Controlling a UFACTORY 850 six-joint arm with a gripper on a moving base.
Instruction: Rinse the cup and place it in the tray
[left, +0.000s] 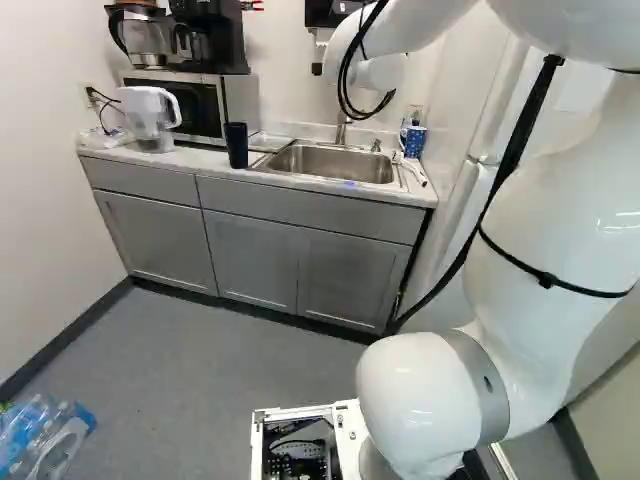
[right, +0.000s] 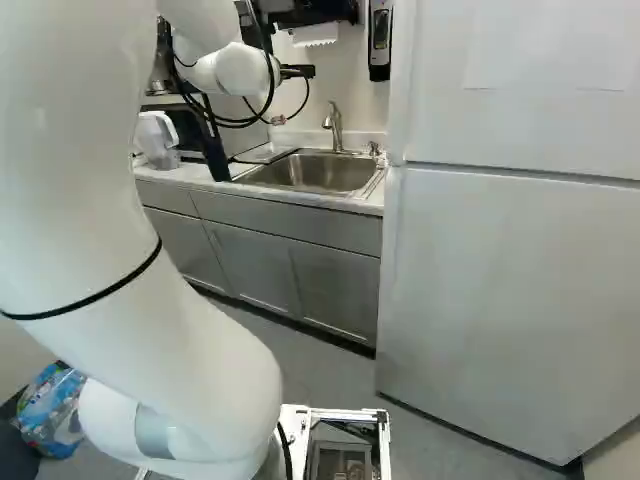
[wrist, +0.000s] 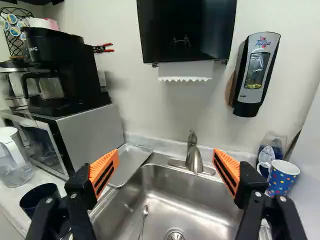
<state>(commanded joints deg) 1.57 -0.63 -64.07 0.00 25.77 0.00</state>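
- The dark cup (left: 236, 145) stood upright on the counter (left: 205, 158), upper left of the left base view; probably light, stiff, slippery once wet, best grasped around its sides.
- The tray (wrist: 131, 162) lay beside the sink (left: 330, 165).
- The end effector (wrist: 166, 162) was spread wide, holding nothing.

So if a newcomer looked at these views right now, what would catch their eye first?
Probably the white arm, filling the right of the left base view. In the wrist view, it would likely be the hand's open fingers with bright orange pads, facing the steel sink. After those, the blue polka-dot mug beside the sink and the black paper towel dispenser mounted over the faucet.
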